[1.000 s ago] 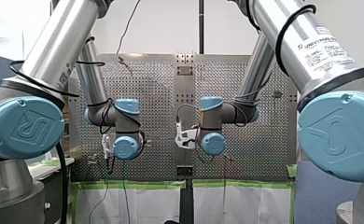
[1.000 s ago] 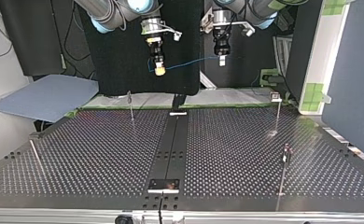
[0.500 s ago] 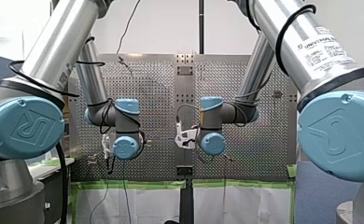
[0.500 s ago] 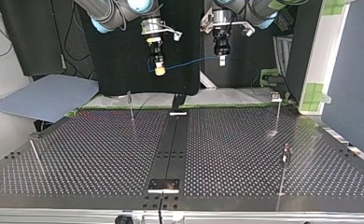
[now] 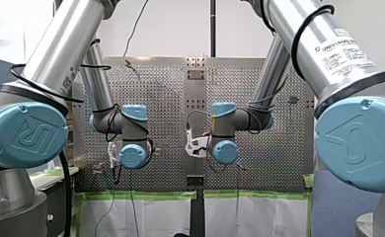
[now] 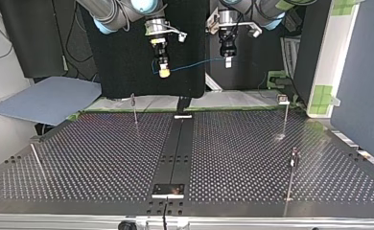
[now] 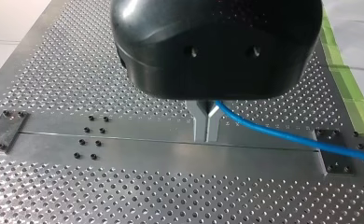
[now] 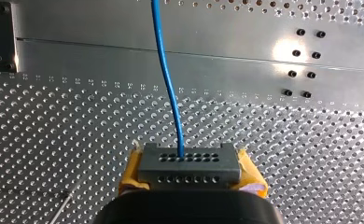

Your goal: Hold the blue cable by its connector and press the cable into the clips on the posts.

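Connector block (image 8: 189, 161), dark grey, perforated, sits clamped between my right tool's (image 8: 189, 179) yellow pads (image 8: 133, 170); the thin blue cable (image 8: 168, 84) runs ahead to my left tool (image 7: 206, 126), pinched between its closed metal fingers (image 7: 199, 123) above the perforated metal counter (image 6: 103, 158).

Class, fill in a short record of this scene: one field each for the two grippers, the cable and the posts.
Left gripper: metal fingers shut on the blue cable
Right gripper: yellow pads shut on the connector
Cable: strung between the grippers, above the table
Posts: upright; cable in none of their clips
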